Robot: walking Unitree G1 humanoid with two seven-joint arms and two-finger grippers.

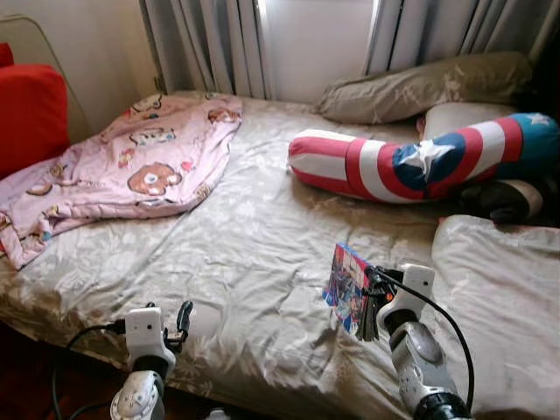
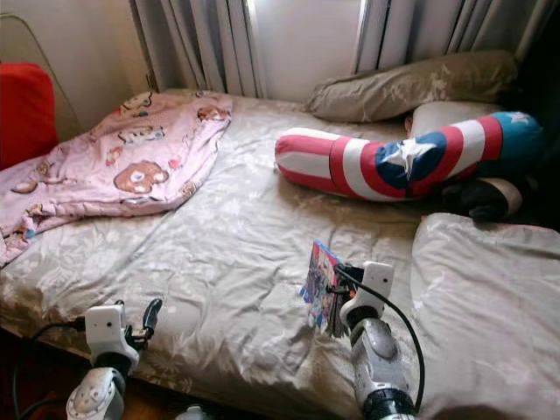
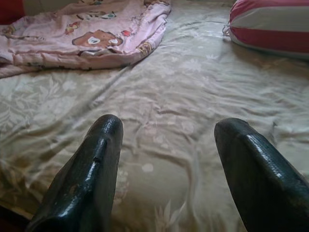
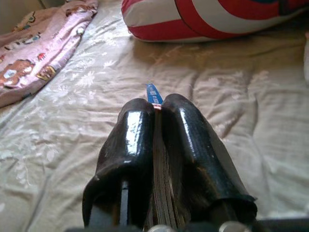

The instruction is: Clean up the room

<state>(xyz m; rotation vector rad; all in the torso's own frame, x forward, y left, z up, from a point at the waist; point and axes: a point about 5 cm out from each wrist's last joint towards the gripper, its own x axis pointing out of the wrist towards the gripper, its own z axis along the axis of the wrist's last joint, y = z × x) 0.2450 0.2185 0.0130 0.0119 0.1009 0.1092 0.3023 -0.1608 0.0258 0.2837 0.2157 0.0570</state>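
Right gripper jaws clamped on colourful book, left gripper jaws apart, empty, over bed

**Bed under a crumpled beige sheet**

Spreads wide as a bed beneath a floral beige sheet. Carries a pink bear-print blanket bunched at the left, a red, white and blue star bolster at the right, and a beige pillow near the curtains.

I've got open sheet around the striped bolster: clear in front, pink blanket well left, pillows crowd behind it.
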